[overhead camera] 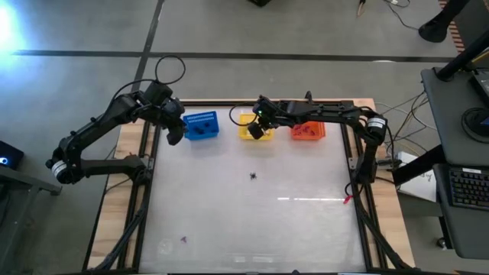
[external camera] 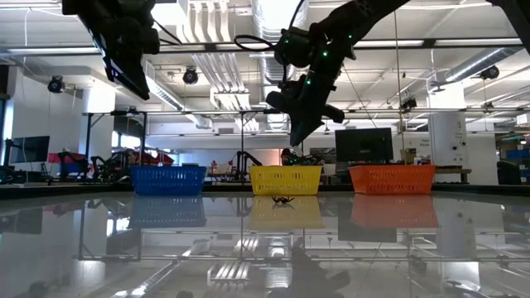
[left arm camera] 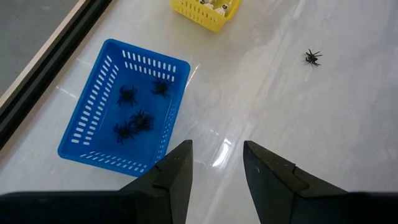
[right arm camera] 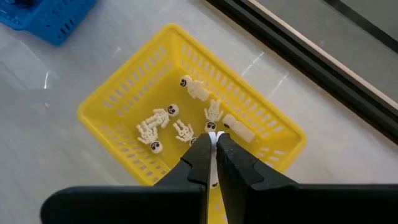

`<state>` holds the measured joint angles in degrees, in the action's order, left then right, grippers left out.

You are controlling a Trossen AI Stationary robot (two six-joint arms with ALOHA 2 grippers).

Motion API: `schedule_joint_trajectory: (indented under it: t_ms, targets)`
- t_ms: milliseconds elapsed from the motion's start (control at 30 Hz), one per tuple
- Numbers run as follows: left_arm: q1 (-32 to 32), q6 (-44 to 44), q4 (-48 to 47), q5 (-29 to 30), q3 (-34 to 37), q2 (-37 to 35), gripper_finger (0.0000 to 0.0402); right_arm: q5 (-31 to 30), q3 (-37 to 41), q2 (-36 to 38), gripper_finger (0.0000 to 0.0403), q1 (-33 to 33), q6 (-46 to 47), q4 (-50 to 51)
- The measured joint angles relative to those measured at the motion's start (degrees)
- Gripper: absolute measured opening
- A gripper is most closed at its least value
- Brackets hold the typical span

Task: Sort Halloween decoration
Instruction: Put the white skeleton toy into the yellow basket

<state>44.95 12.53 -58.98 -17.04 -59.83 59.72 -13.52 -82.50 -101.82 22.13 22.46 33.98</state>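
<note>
Three small baskets stand in a row at the table's far edge: blue (overhead camera: pixel 202 125), yellow (overhead camera: pixel 248 126) and orange (overhead camera: pixel 308 131). The blue basket (left arm camera: pixel 124 106) holds several black spiders. The yellow basket (right arm camera: pixel 186 118) holds several whitish skeletons. One black spider (overhead camera: pixel 253 176) lies on the table's middle, and a purple piece (overhead camera: pixel 183 238) lies near the front left. My right gripper (right arm camera: pixel 214 138) hangs over the yellow basket, shut on a whitish piece. My left gripper (left arm camera: pixel 217 146) hangs open and bare beside the blue basket. My right gripper pinches a small whitish piece (right arm camera: pixel 212 134) between its two fingers; only a pale sliver shows between them. The fingers slant down from the table's right side. The piece is lifted clear above the yellow basket's floor.
A small red thing (overhead camera: pixel 348 199) lies near the table's right edge. The table's frame rails (overhead camera: pixel 145 183) run along its left and right sides. Bare white table lies between the baskets and the near edge.
</note>
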Motion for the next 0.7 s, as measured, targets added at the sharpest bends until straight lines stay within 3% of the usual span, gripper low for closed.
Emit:
schedule_joint_trajectory:
  t_ms: [700]
  targets:
    - [0.0, -0.9, 0.0, 0.0, 0.0, 0.0, 0.0125, 0.0, 0.0, 0.0, 0.0013, 0.0, 0.0, -0.2]
